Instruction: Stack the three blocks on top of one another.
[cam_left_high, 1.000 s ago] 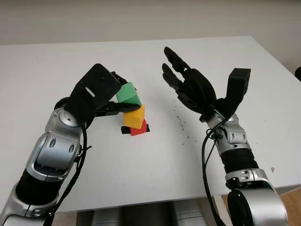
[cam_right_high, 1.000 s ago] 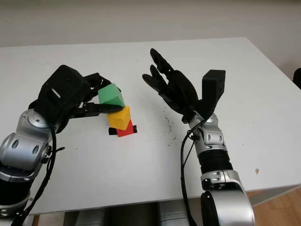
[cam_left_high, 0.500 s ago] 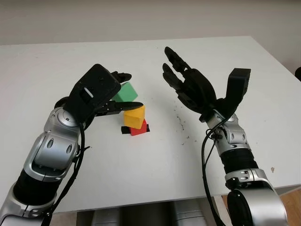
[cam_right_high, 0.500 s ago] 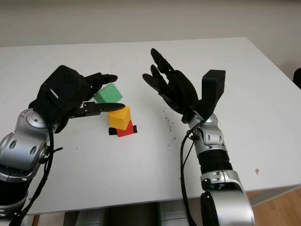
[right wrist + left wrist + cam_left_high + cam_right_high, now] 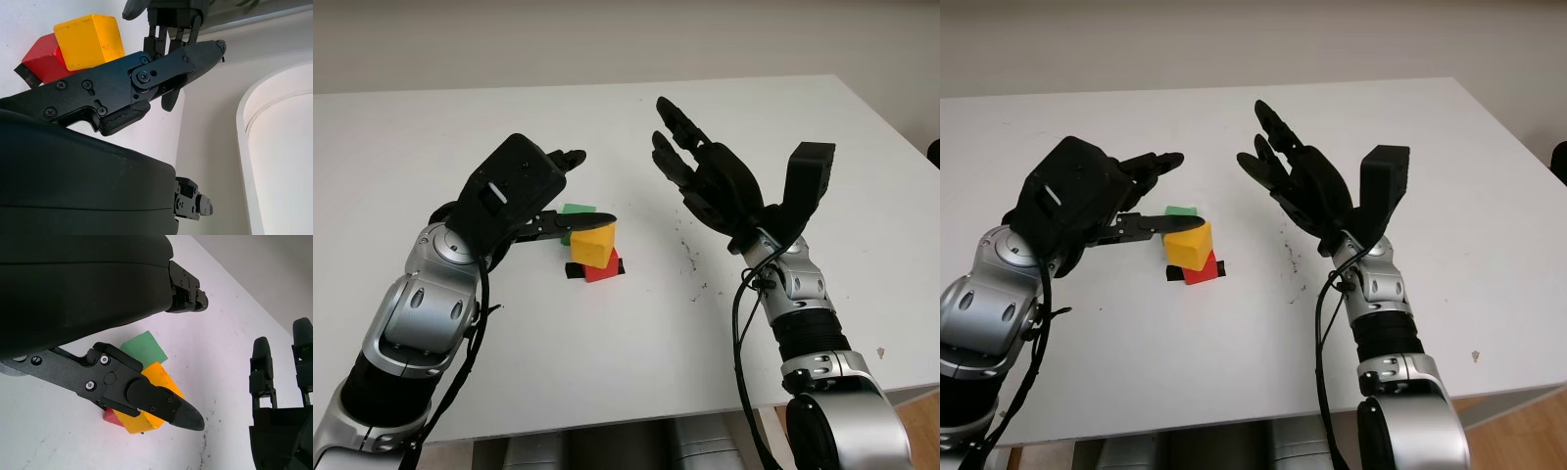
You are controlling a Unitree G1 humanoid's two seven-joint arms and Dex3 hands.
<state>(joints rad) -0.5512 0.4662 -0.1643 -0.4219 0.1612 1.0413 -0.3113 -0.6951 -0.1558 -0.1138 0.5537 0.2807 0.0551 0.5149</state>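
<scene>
A yellow block (image 5: 594, 243) sits tilted on a red block (image 5: 604, 269) near the middle of the white table (image 5: 626, 362). The green block (image 5: 575, 209) lies on the table just behind that pair, partly hidden by my left hand's thumb. My left hand (image 5: 590, 188) hovers open over the green block and holds nothing. In the left wrist view the green block (image 5: 143, 348) shows beyond the yellow block (image 5: 161, 378). My right hand (image 5: 724, 171) is raised open to the right of the stack, palm toward it. The right wrist view shows the yellow block (image 5: 90, 40) on the red block (image 5: 41, 54).
A black strip (image 5: 573, 270) lies under the red block. Small dark specks (image 5: 690, 257) mark the table right of the stack. The table's front edge runs close to both forearms.
The green block left my left hand's fingers and dropped onto the table behind the yellow and red blocks. The left hand stayed above, open. The right hand has not moved.
</scene>
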